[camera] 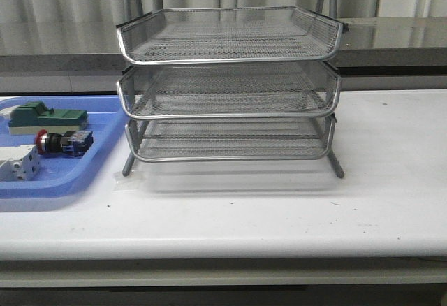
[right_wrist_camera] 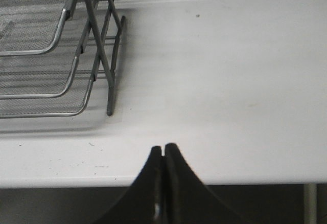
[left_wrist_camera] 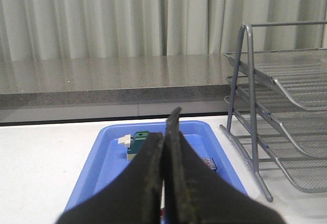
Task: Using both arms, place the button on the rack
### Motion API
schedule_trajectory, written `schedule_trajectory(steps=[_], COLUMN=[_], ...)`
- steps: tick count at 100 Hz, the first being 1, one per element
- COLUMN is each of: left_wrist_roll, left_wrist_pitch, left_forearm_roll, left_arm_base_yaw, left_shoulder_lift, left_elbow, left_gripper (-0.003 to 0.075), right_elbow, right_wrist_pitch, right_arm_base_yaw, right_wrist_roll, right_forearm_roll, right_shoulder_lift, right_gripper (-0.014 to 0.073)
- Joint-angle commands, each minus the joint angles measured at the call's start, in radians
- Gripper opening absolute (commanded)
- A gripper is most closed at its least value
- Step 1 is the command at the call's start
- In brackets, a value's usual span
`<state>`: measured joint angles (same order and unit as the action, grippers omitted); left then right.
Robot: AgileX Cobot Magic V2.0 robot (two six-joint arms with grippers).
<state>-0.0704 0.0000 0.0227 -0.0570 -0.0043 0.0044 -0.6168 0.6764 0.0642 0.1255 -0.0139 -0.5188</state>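
The button [camera: 64, 142], with a red cap and a blue-black body, lies on its side in the blue tray [camera: 28, 184] at the left; a corner of it shows beside my left fingers in the left wrist view [left_wrist_camera: 209, 162]. The silver three-tier wire rack [camera: 230, 86] stands mid-table and also shows in the left wrist view [left_wrist_camera: 278, 106] and the right wrist view [right_wrist_camera: 61, 55]. My left gripper [left_wrist_camera: 166, 127] is shut and empty, over the near end of the tray. My right gripper [right_wrist_camera: 163, 150] is shut and empty above the table's front edge, right of the rack. Neither arm shows in the front view.
A green flat block [camera: 47, 117] and a white-grey block [camera: 19, 163] also lie in the blue tray. A grey counter ledge [camera: 391, 37] and curtains run behind the white table [camera: 279, 208].
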Motion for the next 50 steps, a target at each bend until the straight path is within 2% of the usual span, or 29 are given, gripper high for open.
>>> schedule_trajectory(steps=[1, 50], left_wrist_roll=[-0.009, -0.009], left_wrist_pitch=[-0.076, -0.076], left_forearm_roll=[-0.007, -0.007], left_arm_base_yaw=[-0.008, -0.008], left_shoulder_lift=[-0.033, -0.033], left_elbow=[0.034, 0.034], left_gripper=[-0.0020, -0.0020], right_elbow=[-0.046, -0.046], right_wrist_pitch=[-0.067, -0.115], right_arm_base_yaw=[-0.007, -0.007], right_wrist_roll=[0.001, 0.001], right_forearm_roll=[-0.051, -0.279], right_shoulder_lift=[-0.066, -0.261], right_gripper=[-0.0057, -0.0056])
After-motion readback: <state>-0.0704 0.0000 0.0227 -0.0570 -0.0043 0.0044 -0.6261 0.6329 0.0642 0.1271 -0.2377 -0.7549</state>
